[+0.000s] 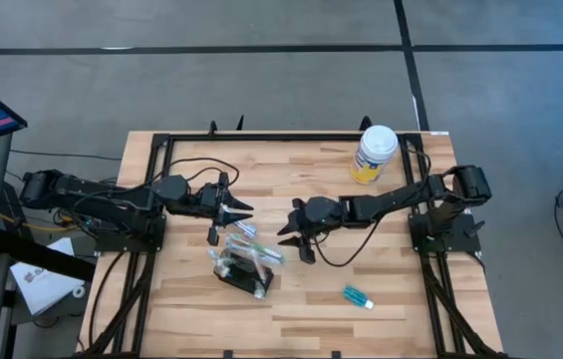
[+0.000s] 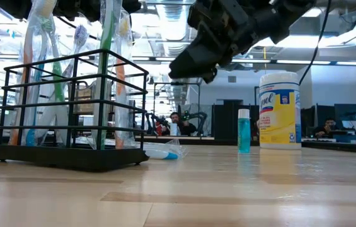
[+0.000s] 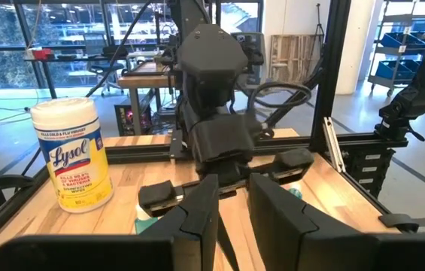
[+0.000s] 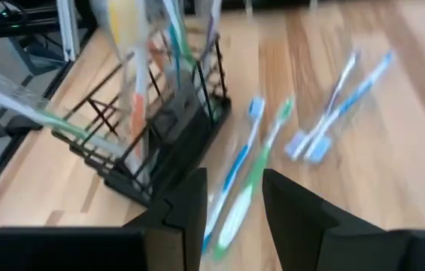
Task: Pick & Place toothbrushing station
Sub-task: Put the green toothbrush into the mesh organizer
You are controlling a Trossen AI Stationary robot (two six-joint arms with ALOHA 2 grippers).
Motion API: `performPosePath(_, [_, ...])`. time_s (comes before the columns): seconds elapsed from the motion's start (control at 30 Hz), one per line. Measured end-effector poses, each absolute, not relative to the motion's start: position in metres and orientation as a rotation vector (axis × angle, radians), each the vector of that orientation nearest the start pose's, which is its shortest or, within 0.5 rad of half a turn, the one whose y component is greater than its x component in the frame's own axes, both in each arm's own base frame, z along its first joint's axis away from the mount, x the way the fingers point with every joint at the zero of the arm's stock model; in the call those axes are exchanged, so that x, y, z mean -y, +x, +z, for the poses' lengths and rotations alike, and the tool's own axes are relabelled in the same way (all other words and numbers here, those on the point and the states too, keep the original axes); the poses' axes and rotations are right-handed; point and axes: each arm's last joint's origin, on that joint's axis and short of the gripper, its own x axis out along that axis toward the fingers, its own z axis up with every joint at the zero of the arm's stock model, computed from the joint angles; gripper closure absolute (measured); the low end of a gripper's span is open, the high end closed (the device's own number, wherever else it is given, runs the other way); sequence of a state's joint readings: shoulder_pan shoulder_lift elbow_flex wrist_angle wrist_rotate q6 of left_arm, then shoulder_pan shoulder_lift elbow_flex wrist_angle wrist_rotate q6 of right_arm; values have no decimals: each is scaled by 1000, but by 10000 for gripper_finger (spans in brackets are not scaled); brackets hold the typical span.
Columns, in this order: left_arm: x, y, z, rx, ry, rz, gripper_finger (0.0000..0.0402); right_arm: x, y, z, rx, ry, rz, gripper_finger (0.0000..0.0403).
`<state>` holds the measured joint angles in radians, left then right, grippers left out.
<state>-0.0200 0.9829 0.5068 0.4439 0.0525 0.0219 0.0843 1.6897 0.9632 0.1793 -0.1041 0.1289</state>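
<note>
Spreading across the middle of the scene, the pale wooden butcher-block table (image 1: 311, 299) inside its black metal frame has bare planks along the near edge and in the near right corner. Over its centre, the right gripper (image 1: 294, 235) hangs off the table with its fingers spread and nothing between them. Opposite it, the left gripper (image 1: 239, 210) hovers just beyond the rack, fingers parted too, empty. Between and slightly nearer than the two sits the toothbrushing station (image 1: 242, 269), a black wire rectangular rack on a dark base, upright, with wrapped toothbrushes standing in it. At the far right edge stands the white-lidded yellow-labelled round wipes canister (image 1: 374, 153), well apart from the rack. Loose toothbrushes (image 4: 246, 181) lie flat just beside the rack, and a small teal bottle (image 1: 357, 296) lies alone near the right front.
</note>
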Motion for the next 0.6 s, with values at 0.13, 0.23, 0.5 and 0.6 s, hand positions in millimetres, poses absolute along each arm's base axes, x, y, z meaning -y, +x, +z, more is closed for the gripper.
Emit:
performPosePath(0.13, [6, 215, 261, -31, 21, -73, 330, -33, 352, 192, -646, 185, 125, 283])
performPosePath(0.23, [6, 215, 261, -31, 21, -73, 330, -36, 350, 191, -668, 182, 132, 283])
performPosePath(0.5, [6, 215, 261, -31, 21, -73, 330, -49, 348, 189, -689, 164, 167, 283])
performPosePath(0.6, [6, 215, 261, -31, 21, -73, 330, -49, 351, 180, -713, 169, 162, 283])
